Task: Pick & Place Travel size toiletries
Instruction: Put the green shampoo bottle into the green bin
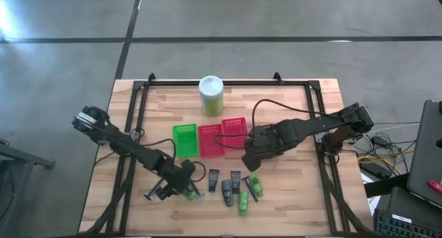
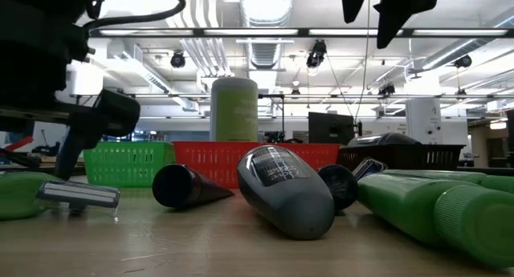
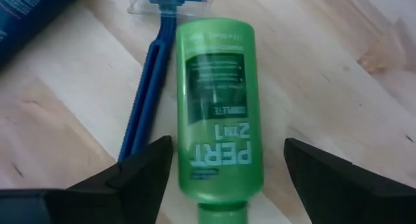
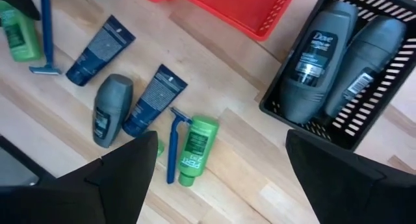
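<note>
My left gripper [image 1: 184,190] is open and low over the table near its front edge. Its fingers stand on either side of a bright green mini bottle [image 3: 218,100] that lies flat on the wood. A blue razor [image 3: 153,81] lies beside that bottle. My right gripper [image 1: 250,157] is open and empty, held above a dark mesh basket [image 4: 390,110] in which two dark grey oval bottles [image 4: 315,52] lie. More toiletries lie on the table between the arms: black flat tubes [image 1: 213,179], a grey bottle [image 1: 227,193], green bottles [image 1: 244,203] and a razor [image 4: 172,149].
A green basket [image 1: 184,140] and two red baskets [image 1: 210,141] stand in a row at mid table. A tall pale-green canister with a white lid [image 1: 210,94] stands behind them. A black frame [image 1: 228,83] runs round the table's edges.
</note>
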Robot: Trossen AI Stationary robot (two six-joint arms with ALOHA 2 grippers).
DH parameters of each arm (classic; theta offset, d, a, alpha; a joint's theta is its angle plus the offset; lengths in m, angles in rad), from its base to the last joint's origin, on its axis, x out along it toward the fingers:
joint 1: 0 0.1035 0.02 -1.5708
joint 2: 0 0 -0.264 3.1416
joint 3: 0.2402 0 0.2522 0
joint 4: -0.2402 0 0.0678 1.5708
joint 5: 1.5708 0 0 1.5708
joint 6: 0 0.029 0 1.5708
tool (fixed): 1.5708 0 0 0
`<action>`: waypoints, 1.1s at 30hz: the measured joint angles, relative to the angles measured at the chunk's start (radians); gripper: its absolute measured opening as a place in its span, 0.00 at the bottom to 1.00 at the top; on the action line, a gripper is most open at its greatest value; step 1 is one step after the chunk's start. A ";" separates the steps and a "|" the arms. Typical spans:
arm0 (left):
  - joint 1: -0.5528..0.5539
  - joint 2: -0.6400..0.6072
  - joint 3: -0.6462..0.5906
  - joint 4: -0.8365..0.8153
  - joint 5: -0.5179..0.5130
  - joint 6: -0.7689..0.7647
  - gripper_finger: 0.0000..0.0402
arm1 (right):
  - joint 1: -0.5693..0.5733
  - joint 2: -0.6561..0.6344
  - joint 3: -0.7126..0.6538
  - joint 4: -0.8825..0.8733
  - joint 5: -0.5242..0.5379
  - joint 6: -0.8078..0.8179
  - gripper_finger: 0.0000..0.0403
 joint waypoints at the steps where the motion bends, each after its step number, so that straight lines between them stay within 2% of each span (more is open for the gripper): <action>1: 0.000 -0.001 0.000 0.000 -0.001 0.000 0.73 | -0.001 0.000 0.000 -0.005 0.000 0.000 0.81; 11: 0.013 -0.015 0.000 -0.008 0.000 -0.021 0.41 | -0.006 0.000 0.000 -0.019 0.003 0.000 0.73; 17: 0.013 -0.061 0.021 -0.083 -0.025 -0.040 0.41 | -0.006 0.001 -0.001 -0.056 0.012 -0.004 0.69; 21: 0.018 -0.153 0.060 -0.260 -0.099 -0.044 0.43 | -0.006 0.001 -0.002 -0.069 0.023 -0.015 0.67; 24: 0.024 -0.251 0.101 -0.388 -0.114 -0.043 0.43 | -0.006 0.000 -0.002 -0.069 0.028 -0.031 0.65; 26: 0.024 -0.314 0.123 -0.470 -0.141 0.015 0.42 | -0.005 0.000 -0.002 -0.069 0.044 -0.042 0.64; 29: 0.041 -0.386 0.140 -0.588 -0.238 0.150 0.42 | -0.008 0.000 -0.002 -0.068 0.065 -0.049 0.62; 31: 0.077 -0.417 0.140 -0.663 -0.317 0.241 0.43 | -0.009 0.000 -0.002 -0.068 0.076 -0.050 0.61; 33: 0.130 -0.433 0.137 -0.720 -0.346 0.314 0.43 | -0.010 0.000 -0.002 -0.067 0.087 -0.053 0.60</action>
